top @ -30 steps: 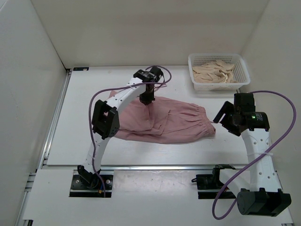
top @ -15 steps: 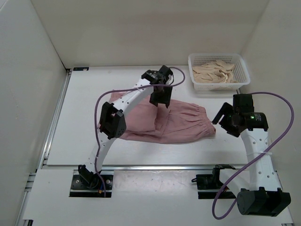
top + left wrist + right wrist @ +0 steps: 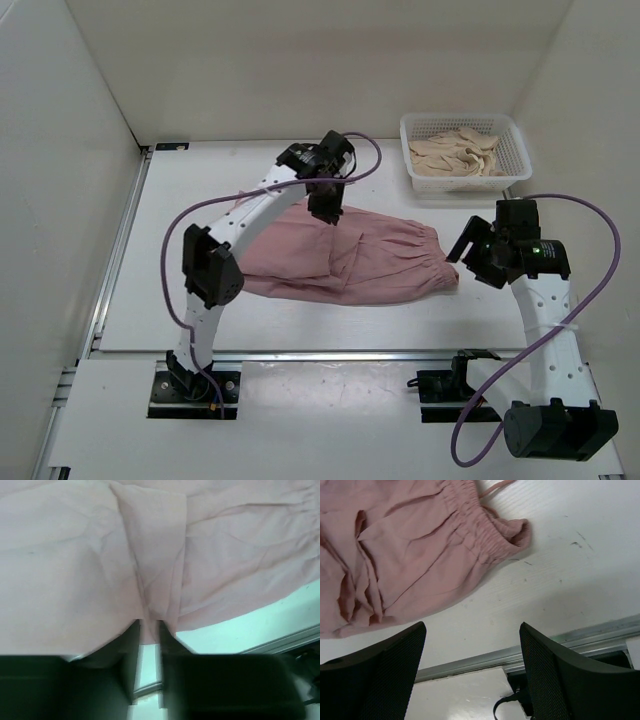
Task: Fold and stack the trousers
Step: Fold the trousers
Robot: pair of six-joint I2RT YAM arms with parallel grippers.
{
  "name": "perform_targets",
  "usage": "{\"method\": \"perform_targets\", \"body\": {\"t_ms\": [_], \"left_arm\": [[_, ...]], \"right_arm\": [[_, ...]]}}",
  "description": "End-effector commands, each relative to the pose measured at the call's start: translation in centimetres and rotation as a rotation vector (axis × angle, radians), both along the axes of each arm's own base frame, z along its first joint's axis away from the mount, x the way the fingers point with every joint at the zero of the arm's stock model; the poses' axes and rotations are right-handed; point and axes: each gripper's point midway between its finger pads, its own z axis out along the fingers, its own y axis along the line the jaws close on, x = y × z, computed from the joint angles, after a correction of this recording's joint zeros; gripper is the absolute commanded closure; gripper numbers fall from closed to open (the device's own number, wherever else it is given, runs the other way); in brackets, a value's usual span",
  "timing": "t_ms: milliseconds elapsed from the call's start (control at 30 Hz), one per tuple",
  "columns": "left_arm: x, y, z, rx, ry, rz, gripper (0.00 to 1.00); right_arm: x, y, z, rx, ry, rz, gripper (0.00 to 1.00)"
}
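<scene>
Two pincers in view; one garment on the table (image 3: 140, 300).

Trousers (image 3: 370, 262): dusty pink, lying flat and folded lengthwise into a long band. They lie left of the white basket (image 3: 462, 186) and on its near side, well apart from it. The gathered waistband (image 3: 440, 262) is the end closest to the basket; the legs run away from it to the left. The right wrist view shows the elastic gathers of the waistband (image 3: 480, 535), a drawstring end (image 3: 495, 486) and loose creases in the trousers (image 3: 395, 555).

Basket: at the far right corner of the table, holding pale beige fabric pieces (image 3: 455, 152).

Left pincer (image 3: 325, 212): left of the basket, raised above the trousers' edge farthest from the arm bases. In the wrist view the left pincer (image 3: 149, 630) has its jaws almost together, with a raised ridge of the trousers (image 3: 75, 555) below the tips.

Right pincer (image 3: 468, 250): on the near side of the basket, just beside the waistband. In its wrist view the right pincer (image 3: 470, 680) has its jaws spread wide, with nothing between them and bare table (image 3: 560, 580) below.
</scene>
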Motion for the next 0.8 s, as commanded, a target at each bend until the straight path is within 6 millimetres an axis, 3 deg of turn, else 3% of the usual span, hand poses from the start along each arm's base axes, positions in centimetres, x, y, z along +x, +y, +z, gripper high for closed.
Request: {"method": "perform_targets", "body": {"t_ms": [0,33,67,100,133,167,200,233,333,367,467,567,633,733,767], "left_arm": [[0.0,4.9,3.8,0.011,-0.081,0.105,0.62],[0.3,6.3,4.1,0.015,-0.096,0.146,0.49],[0.4,8.2,5.7,-0.002,-0.143,0.186,0.39],[1.6,11.5,5.5,0.015,-0.150,0.268,0.31],[1.0,13.9,3.3,0.055,-0.100,0.308,0.31],[1.1,15.6,3.7,0.037,-0.117,0.337,0.31],[1.2,17.4,2.9,0.052,-0.105,0.369,0.31],[1.0,20.8,0.8,0.090,-0.058,0.435,0.32],[1.0,25.2,-2.2,0.104,0.008,0.535,0.29],[1.1,25.8,-2.6,0.096,0.015,0.542,0.08],[1.9,27.8,-5.2,0.100,0.060,0.561,0.01],[2.2,28.9,-8.5,0.150,0.129,0.546,0.01],[2.2,29.3,-10.6,0.170,0.177,0.541,0.06],[2.2,28.5,-12.9,0.132,0.243,0.493,0.09],[2.0,28.2,-13.5,0.120,0.264,0.487,0.15]], "right_arm": [[1.2,2.2,0.3,0.067,-0.054,0.151,0.20],[1.0,2.6,0.0,0.083,-0.044,0.161,0.21],[1.2,3.0,-0.2,0.085,-0.042,0.192,0.21],[1.2,3.3,-0.4,0.080,-0.033,0.213,0.22],[1.2,3.3,-0.4,0.080,-0.033,0.213,0.22],[1.2,3.3,-0.4,0.080,-0.033,0.213,0.22],[1.1,3.3,-0.4,0.075,-0.034,0.221,0.22],[1.1,3.3,-0.4,0.075,-0.034,0.221,0.22],[1.1,3.3,-0.4,0.075,-0.034,0.221,0.22],[1.1,3.3,-0.4,0.075,-0.034,0.221,0.22],[1.1,3.3,-0.2,0.075,-0.043,0.221,0.22],[0.7,3.4,-0.1,0.075,-0.045,0.230,0.22],[0.5,3.4,0.0,0.075,-0.046,0.230,0.22],[0.2,3.4,-0.1,0.075,-0.036,0.230,0.21],[0.3,3.2,-0.1,0.067,-0.035,0.224,0.21]]}}
